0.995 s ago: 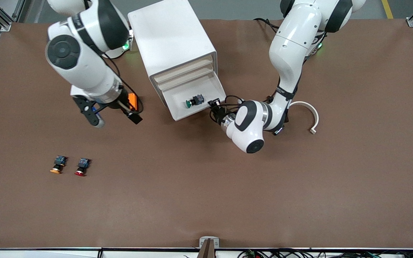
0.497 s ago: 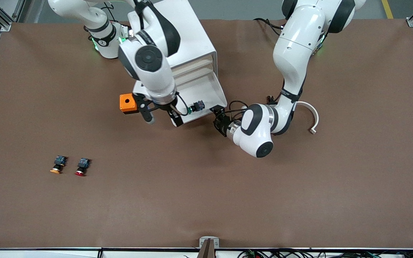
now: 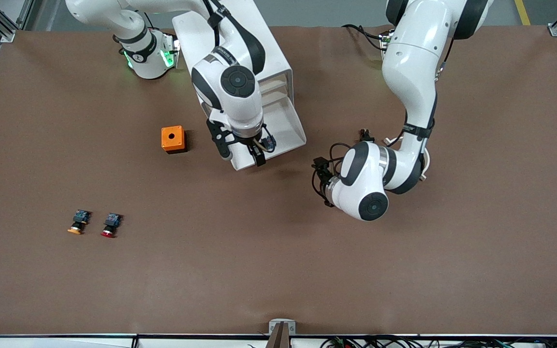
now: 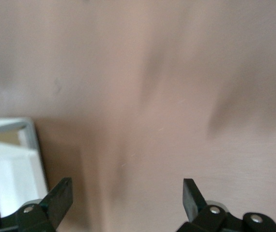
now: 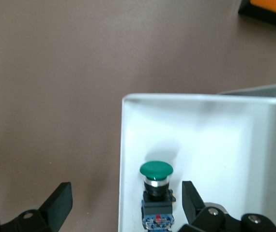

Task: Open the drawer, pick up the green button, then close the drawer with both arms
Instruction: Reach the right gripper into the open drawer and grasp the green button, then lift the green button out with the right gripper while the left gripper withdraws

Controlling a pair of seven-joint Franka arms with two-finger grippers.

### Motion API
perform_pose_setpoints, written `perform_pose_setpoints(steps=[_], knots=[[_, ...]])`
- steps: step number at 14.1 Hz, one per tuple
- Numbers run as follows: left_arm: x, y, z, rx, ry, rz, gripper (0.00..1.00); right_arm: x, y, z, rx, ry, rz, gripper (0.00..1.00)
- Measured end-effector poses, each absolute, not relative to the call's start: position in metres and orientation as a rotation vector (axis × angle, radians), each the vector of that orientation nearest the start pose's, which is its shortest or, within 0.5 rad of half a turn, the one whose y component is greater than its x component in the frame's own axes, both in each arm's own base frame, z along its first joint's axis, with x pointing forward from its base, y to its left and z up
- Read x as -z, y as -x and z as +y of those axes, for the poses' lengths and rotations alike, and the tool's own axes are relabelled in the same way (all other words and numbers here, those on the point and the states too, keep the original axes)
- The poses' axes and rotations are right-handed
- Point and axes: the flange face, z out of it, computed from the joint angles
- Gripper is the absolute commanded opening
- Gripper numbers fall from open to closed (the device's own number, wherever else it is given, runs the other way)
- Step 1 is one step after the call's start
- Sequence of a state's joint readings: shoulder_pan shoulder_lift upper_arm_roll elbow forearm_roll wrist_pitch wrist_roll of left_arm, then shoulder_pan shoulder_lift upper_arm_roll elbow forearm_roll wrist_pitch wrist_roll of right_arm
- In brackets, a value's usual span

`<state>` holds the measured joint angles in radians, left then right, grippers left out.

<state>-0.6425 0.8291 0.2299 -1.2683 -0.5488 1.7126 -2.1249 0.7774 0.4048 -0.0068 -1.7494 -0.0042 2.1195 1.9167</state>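
The bottom drawer of the white cabinet stands pulled out. The green-capped button lies in the drawer near its front corner. In the front view only the button's bluish back end shows under the right arm. My right gripper hovers open over the drawer's front edge. In the right wrist view its open jaws straddle the drawer wall and the button. My left gripper is open and empty over bare table beside the drawer. Its wrist view shows blurred table.
A small orange cube with a hole sits on the table beside the drawer, toward the right arm's end. An orange-capped button and a red-capped button lie nearer the front camera. A cabinet corner shows in the left wrist view.
My right arm swung from beside the orange cube to over the open drawer and the button. My left gripper drew back from the drawer's front edge. The drawer stayed open.
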Motion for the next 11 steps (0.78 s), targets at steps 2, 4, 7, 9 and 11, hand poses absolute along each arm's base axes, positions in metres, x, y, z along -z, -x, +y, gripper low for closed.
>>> perform_pose_setpoints(steps=[2, 4, 7, 9, 11], knots=[[-0.269, -0.627, -0.343, 0.638, -2.023, 2.583, 1.00, -0.325, -0.457, 0.464, -0.005, 2.669, 1.748, 1.00], [-0.295, -0.643, -0.318, 0.576, -2.040, 2.525, 1.00, -0.307, -0.447, 0.476, -0.005, 2.667, 1.768, 1.00], [-0.345, -0.655, -0.287, 0.460, -2.197, 2.338, 1.00, -0.282, -0.432, 0.490, -0.009, 2.706, 1.760, 1.00], [-0.371, -0.653, -0.280, 0.395, -2.408, 2.112, 1.00, -0.274, -0.427, 0.494, -0.008, 2.719, 1.756, 0.96], [-0.385, -0.648, -0.277, 0.404, -2.548, 1.934, 1.00, -0.270, -0.425, 0.495, -0.006, 2.729, 1.752, 0.77]])
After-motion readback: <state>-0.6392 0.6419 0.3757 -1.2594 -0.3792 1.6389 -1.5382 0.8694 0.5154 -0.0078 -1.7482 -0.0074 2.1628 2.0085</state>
